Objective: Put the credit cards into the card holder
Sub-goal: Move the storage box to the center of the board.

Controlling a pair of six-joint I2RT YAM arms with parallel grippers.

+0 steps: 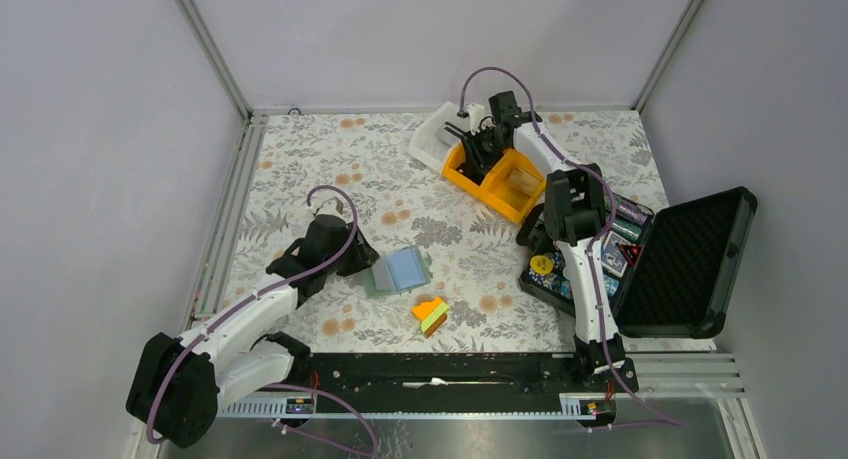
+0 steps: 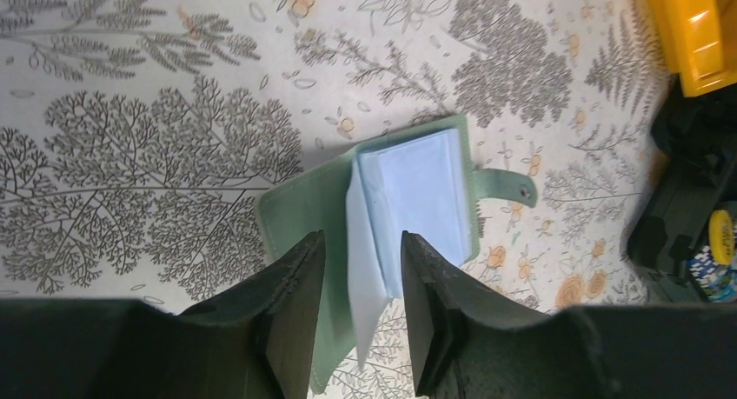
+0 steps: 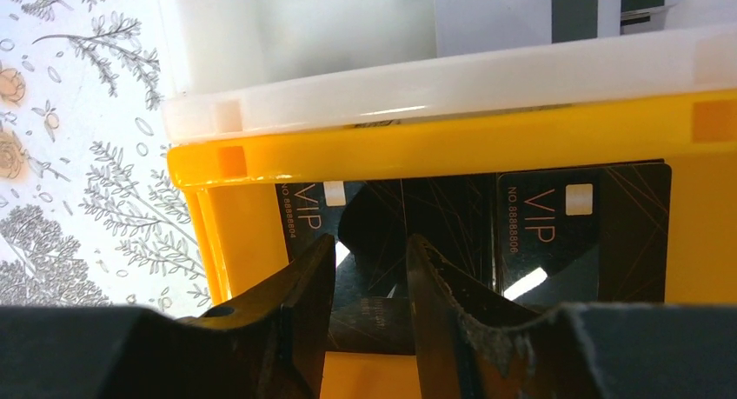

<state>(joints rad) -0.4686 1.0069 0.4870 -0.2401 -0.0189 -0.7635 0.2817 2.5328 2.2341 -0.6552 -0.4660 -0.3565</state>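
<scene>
The card holder (image 1: pixel 402 271) lies open on the flowered table, grey-green with a light-blue inner panel (image 2: pixel 417 190). My left gripper (image 1: pixel 365 264) is at its left edge; in the left wrist view the gripper (image 2: pixel 362 286) is open, with a loose light-blue pocket leaf (image 2: pixel 365 269) standing between the jaws. My right gripper (image 1: pixel 478 157) reaches into a yellow bin (image 3: pixel 434 147) at the back. It is open (image 3: pixel 369 277) just above black VIP credit cards (image 3: pixel 582 234) lying in the bin. A white card with a dark stripe (image 3: pixel 504 16) lies in the white bin (image 3: pixel 434 90) behind.
An orange-yellow-green wedge block (image 1: pixel 431 314) lies in front of the holder. A second yellow bin (image 1: pixel 515 184) adjoins the first. A big open black foam-lined case (image 1: pixel 690 259) with poker chips (image 1: pixel 545 269) stands at the right. Walls enclose the table.
</scene>
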